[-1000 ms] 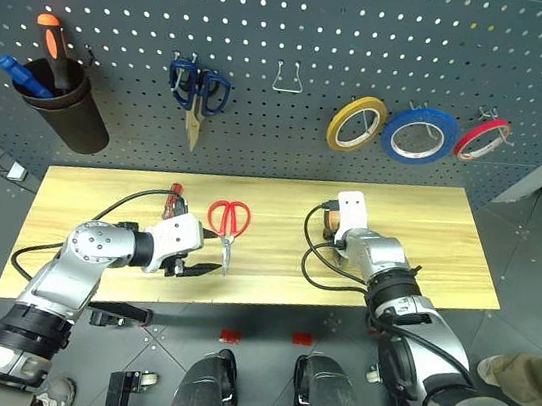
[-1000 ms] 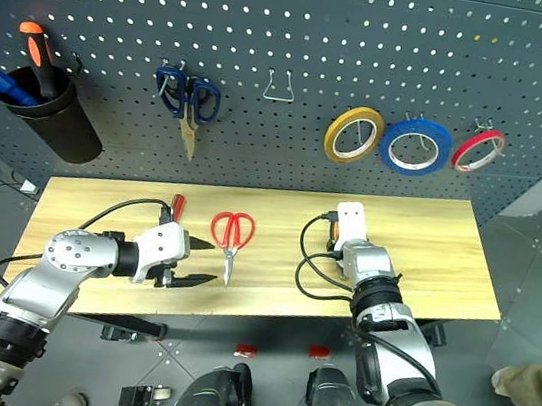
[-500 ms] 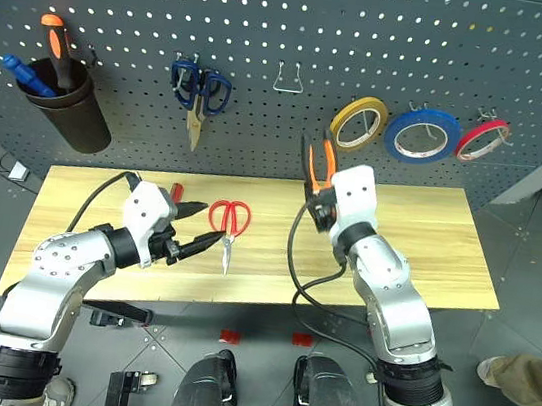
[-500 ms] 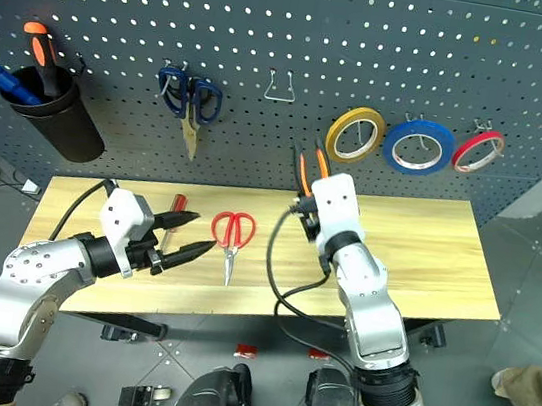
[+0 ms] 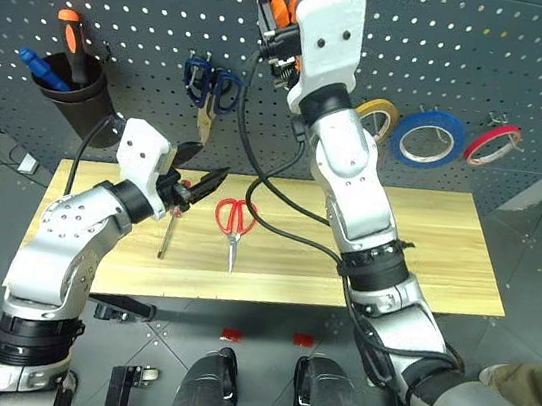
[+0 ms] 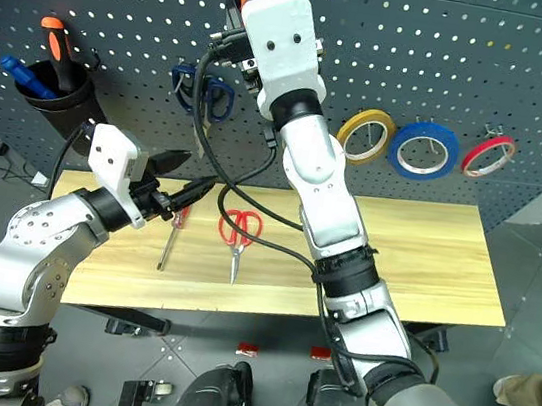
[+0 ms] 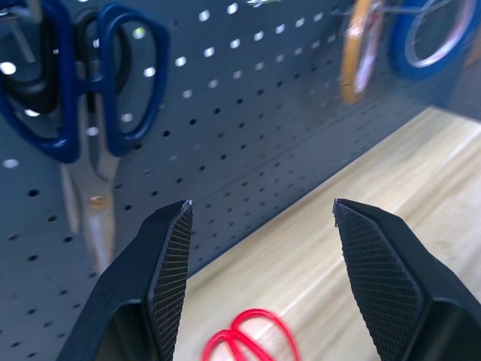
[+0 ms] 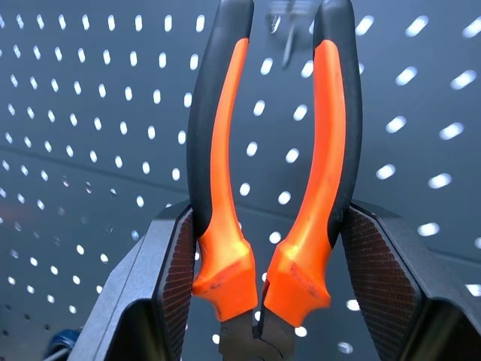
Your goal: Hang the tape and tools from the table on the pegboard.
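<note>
Right hand (image 8: 263,248) clenched on pliers (image 8: 272,150) near pegboard (image 5: 474,50) top edge; left hand (image 7: 259,248) released.

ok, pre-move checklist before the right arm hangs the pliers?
1. Pliers gripped in right gripper, handles up: ok.
2. Hook visible on the pegboard above the handles: ok.
3. Handles lined up with the hook: cannot tell.
4. Left gripper open, holding nothing: ok.
5. Red-handled scissors and red-handled screwdriver on the table, not yet hung: not ok.
6. Blue tape hung on the pegboard: ok.
</note>
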Tool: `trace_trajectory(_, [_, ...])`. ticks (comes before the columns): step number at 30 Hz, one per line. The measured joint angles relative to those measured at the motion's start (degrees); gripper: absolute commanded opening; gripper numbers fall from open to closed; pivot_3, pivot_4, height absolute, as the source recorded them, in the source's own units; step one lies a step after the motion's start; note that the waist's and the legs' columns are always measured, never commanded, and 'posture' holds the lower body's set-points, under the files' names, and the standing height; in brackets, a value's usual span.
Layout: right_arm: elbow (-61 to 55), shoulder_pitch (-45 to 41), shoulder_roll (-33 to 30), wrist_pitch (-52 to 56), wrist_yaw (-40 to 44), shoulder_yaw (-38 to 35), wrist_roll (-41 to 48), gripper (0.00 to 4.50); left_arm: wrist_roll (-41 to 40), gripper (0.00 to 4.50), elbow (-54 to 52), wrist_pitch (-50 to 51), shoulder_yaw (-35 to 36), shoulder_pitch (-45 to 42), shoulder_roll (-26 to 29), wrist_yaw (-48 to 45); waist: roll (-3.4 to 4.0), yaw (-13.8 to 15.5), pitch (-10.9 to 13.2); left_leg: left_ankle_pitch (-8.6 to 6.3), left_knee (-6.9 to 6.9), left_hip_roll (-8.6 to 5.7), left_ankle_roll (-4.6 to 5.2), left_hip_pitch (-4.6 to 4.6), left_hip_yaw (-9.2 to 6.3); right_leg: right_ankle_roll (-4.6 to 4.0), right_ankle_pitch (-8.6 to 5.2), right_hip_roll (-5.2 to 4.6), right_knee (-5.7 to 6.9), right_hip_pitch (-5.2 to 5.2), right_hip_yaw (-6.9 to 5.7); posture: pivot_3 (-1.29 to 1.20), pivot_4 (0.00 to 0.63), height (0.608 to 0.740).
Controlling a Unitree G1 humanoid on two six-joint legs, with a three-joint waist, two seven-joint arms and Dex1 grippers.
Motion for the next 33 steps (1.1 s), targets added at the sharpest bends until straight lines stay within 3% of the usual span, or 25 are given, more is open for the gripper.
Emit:
trace_trajectory(9, [25.89,-10.9,-1.54,-17.06,-3.33,-1.56,-1.7,2.61,2.81,3.14,4.2,-0.24,-4.02,-5.21,-2.32,1.07,-0.26,1.53,1.66,0.0,-0.1,0.03,0.0,0.0,0.02,-0.03,-0.02,-0.01,-0.07,-0.02,-0.03,-0.02,0.364,0.74])
trace_trajectory(18, [39.37,-11.94,-6.19,-26.88,-7.42,-1.22,-6.62,2.61,3.44,3.14,4.33,-0.52,-4.6,-4.85,-2.96,0.6,-0.27,3.52,3.07,0.0,-0.03,0.05,0.0,0.0,0.06,-0.05,-0.04,-0.05,0.0,-0.05,-0.05,-0.01,0.384,0.74])
trace_trajectory(25, [39.45,-12.21,-6.55,-27.26,-6.57,-2.4,-5.72,2.61,3.61,3.14,4.31,-0.51,-4.59,-4.49,-3.25,0.45,-0.26,3.84,3.47,0.02,0.09,0.06,0.0,0.0,0.02,-0.05,-0.03,-0.06,0.16,-0.03,-0.07,-0.03,0.385,0.74])
trace_trajectory(33, [23.53,-7.99,-6.13,-19.28,-2.27,-5.72,0.81,2.61,3.64,3.14,4.35,-0.45,-4.61,-4.78,-3.65,0.22,-0.25,4.02,3.72,0.02,0.08,0.04,0.0,-0.01,-0.03,-0.05,-0.03,-0.1,0.2,-0.03,-0.12,-0.05,0.39,0.74])
